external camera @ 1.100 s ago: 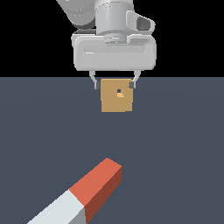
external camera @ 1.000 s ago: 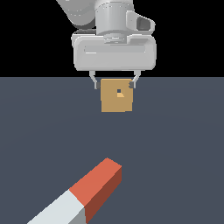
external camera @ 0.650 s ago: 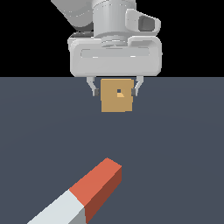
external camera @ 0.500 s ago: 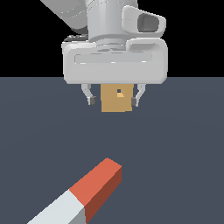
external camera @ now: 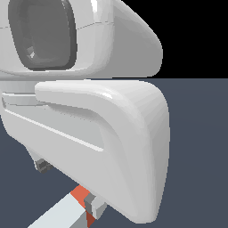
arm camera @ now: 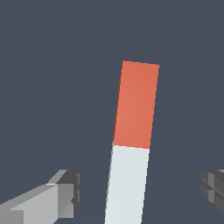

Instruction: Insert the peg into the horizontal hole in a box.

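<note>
Half a second ago the arm hung over the far end of the floor with the tan block showing between its fingers; now its white body has swung toward the near side and fills most of the exterior view, so the block and its opening are hidden behind it and cannot be placed from either picture. Below that bulk, the gripper point(arm camera: 138, 192) is above the peg point(arm camera: 131, 144), which lies flat on the dark floor point(external camera: 196, 133) at the near edge of the exterior view, toward that view's left. In the wrist view the jaws are spread wide, one finger on each side of the bar with floor showing in both gaps, so neither pad touches it; the fingers point(arm camera: 65, 192) flank the pale grey-white half, while the red-orange half reaches away beyond them. In the exterior view only a short stretch of the peg peeks out beneath the arm, with a grey fingertip point(external camera: 94, 205) just beside the colour join. Judged from this, the task is at an early stage: the approach to the peg looks nearly done, but the grasp, the lift, the carry to the far side, the levelling of the bar with the hole and the insertion all remain.
</note>
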Controlling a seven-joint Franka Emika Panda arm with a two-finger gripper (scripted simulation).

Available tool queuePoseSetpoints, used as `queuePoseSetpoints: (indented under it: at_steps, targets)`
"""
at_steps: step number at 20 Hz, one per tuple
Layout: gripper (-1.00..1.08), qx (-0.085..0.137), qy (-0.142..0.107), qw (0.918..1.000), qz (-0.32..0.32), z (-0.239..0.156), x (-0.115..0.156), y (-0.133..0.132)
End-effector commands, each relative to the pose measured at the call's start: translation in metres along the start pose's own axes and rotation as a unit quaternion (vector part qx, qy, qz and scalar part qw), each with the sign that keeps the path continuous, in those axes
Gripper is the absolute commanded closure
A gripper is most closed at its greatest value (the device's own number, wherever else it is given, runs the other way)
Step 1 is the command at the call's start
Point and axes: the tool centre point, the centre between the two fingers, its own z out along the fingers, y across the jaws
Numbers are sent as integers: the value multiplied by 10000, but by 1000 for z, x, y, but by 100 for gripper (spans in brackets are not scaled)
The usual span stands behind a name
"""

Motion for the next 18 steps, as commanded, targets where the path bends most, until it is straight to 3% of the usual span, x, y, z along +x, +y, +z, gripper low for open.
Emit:
queuePoseSetpoints:
  at_steps: [1,5,12,18]
  targets:
    - [-92,1,3,9995,314,9,-22,-2]
    - [-92,9,7,9985,543,16,-38,-5]
    - [-92,14,5,9986,538,21,-39,-5]
    - [-92,13,8,9985,551,48,-39,-6]
